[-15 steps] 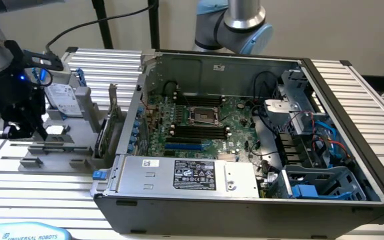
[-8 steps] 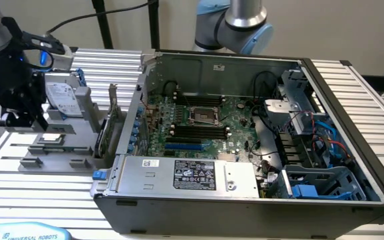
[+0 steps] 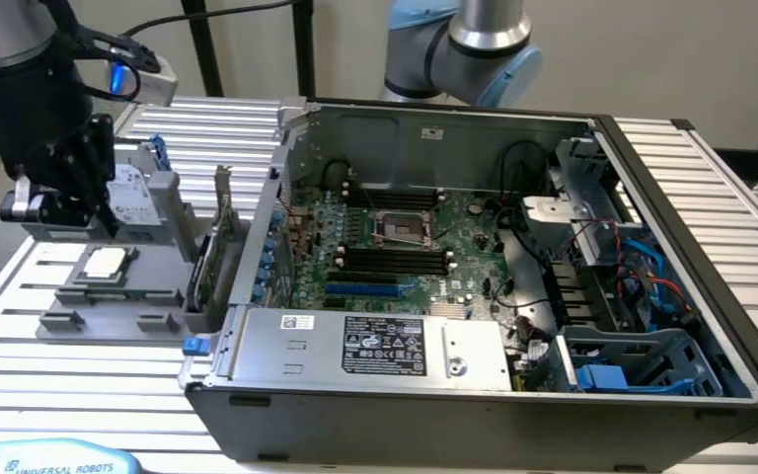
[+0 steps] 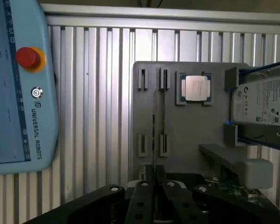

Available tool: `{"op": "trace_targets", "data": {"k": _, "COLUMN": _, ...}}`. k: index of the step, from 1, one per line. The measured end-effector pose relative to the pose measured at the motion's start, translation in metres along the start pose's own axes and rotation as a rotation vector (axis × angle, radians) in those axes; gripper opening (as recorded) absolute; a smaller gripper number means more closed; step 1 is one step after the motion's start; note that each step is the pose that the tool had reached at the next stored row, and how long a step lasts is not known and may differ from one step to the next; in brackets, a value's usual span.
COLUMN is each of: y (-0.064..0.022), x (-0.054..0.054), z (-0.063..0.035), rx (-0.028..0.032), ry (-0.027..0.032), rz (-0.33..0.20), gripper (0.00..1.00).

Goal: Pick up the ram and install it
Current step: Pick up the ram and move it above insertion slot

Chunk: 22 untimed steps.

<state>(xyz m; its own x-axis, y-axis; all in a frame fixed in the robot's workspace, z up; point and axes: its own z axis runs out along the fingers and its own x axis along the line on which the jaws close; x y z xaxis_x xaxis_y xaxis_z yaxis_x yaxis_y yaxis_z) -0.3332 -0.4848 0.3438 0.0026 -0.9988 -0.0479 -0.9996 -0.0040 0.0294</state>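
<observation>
The ram (image 4: pixel 155 126) appears edge-on as a thin dark strip running out from between my fingers (image 4: pixel 147 191). My gripper (image 4: pixel 155 179) is shut on it and hangs above the grey holder tray (image 4: pixel 186 135), over the tray's two rows of narrow slots, which look bare. In the exterior view my gripper (image 3: pixel 90 212) hovers over the tray (image 3: pixel 103 321) at that view's left, well apart from the open computer case (image 3: pixel 352 415). The motherboard's black memory slots (image 3: pixel 386 259) lie above and below the processor socket (image 3: pixel 403 227).
A silver processor chip (image 4: pixel 194 87) rests in the tray. A hard drive (image 4: pixel 263 100) sits in a blue-edged cradle beside it. A green expansion card (image 3: pixel 205 262) stands upright between tray and case. A teach pendant (image 4: pixel 14 93) lies on the slatted table.
</observation>
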Motion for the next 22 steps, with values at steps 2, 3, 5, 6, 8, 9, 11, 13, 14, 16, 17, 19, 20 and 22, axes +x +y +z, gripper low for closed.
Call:
{"op": "trace_targets", "data": {"k": 2, "y": -0.0072, "x": -0.001, "z": -0.0059, "rx": 0.0001, "ry": -0.0004, "rz": 0.000, "gripper": 0.13}}
{"op": "trace_targets", "data": {"k": 3, "y": -0.0110, "x": -0.001, "z": -0.0088, "rx": 0.0000, "ry": -0.0006, "rz": 0.000, "gripper": 0.13}}
{"op": "trace_targets", "data": {"k": 5, "y": -0.0182, "x": -0.002, "z": -0.0146, "rx": -0.0001, "ry": -0.0009, "rz": 0.000, "gripper": 0.13}}
{"op": "trace_targets", "data": {"k": 6, "y": -0.0219, "x": -0.002, "z": -0.0173, "rx": 0.0001, "ry": -0.0013, "rz": 0.000, "gripper": 0.13}}
{"op": "trace_targets", "data": {"k": 8, "y": -0.0294, "x": -0.003, "z": -0.0230, "rx": -0.0001, "ry": -0.0018, "rz": 0.000, "gripper": 0.13}}
{"op": "trace_targets", "data": {"k": 9, "y": -0.0334, "x": -0.003, "z": -0.0259, "rx": -0.0001, "ry": -0.0020, "rz": 0.000, "gripper": 0.13}}
{"op": "trace_targets", "data": {"k": 11, "y": -0.0412, "x": -0.003, "z": -0.0311, "rx": 0.0001, "ry": -0.0030, "rz": 0.000, "gripper": 0.13}}
{"op": "trace_targets", "data": {"k": 13, "y": -0.0493, "x": -0.004, "z": -0.0360, "rx": 0.0000, "ry": -0.0045, "rz": 0.000, "gripper": 0.13}}
{"op": "trace_targets", "data": {"k": 14, "y": -0.0536, "x": -0.004, "z": -0.0382, "rx": 0.0000, "ry": -0.0054, "rz": 0.000, "gripper": 0.13}}
{"op": "trace_targets", "data": {"k": 16, "y": -0.0627, "x": -0.004, "z": -0.0422, "rx": 0.0000, "ry": -0.0078, "rz": 0.000, "gripper": 0.13}}
{"op": "trace_targets", "data": {"k": 17, "y": -0.0672, "x": -0.004, "z": -0.0440, "rx": 0.0000, "ry": -0.0089, "rz": 0.000, "gripper": 0.13}}
{"op": "trace_targets", "data": {"k": 19, "y": -0.0763, "x": -0.005, "z": -0.0466, "rx": 0.0000, "ry": -0.0107, "rz": 0.000, "gripper": 0.13}}
{"op": "trace_targets", "data": {"k": 20, "y": -0.0808, "x": -0.005, "z": -0.0476, "rx": 0.0000, "ry": -0.0116, "rz": 0.000, "gripper": 0.13}}
{"op": "trace_targets", "data": {"k": 22, "y": -0.0897, "x": -0.005, "z": -0.0491, "rx": 0.0000, "ry": -0.0134, "rz": 0.000, "gripper": 0.13}}
